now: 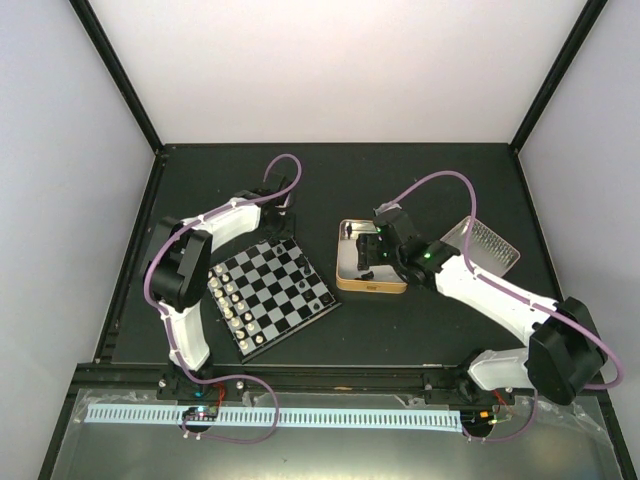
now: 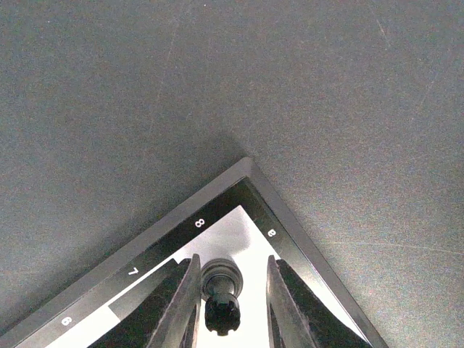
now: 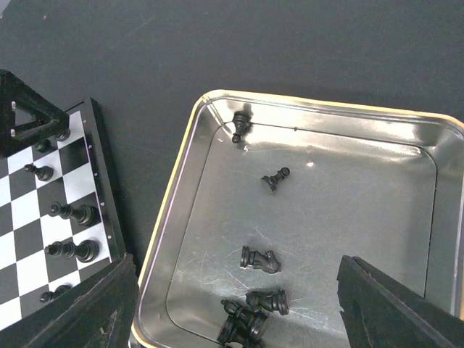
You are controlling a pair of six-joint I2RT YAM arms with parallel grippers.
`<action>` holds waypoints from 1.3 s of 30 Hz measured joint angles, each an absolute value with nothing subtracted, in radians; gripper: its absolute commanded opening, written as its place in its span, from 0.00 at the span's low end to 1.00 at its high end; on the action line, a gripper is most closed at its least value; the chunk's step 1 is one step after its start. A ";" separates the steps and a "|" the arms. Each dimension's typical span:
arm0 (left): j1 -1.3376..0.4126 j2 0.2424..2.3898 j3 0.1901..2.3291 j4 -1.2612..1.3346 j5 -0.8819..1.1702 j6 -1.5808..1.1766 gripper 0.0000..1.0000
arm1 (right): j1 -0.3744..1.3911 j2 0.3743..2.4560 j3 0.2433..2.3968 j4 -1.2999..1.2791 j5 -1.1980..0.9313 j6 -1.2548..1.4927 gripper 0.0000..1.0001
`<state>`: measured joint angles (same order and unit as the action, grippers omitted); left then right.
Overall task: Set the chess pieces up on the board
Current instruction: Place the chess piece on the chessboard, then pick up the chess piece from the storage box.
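At the board's (image 2: 233, 230) corner, left hand (image 2: 233, 264) flanks a black piece (image 2: 221, 299).

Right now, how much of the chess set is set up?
Done: cream-white pieces line one side of the board, and a few black pieces stand on the other. In hand: one black piece stands on a corner square between the left gripper's parted fingers. Left: several black pieces lie in the tin under the open right gripper.
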<state>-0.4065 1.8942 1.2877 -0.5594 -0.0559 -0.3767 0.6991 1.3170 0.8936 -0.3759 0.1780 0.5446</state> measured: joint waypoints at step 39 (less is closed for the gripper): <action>-0.387 1.126 0.980 -0.445 0.181 -0.398 0.55 | 0.619 1.861 1.200 -0.306 0.102 0.558 0.30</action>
<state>-0.3870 1.1255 0.9798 -0.4454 0.1810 -0.3981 0.6193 1.8614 1.1999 -0.3061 0.1020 0.5575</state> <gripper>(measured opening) 0.544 0.317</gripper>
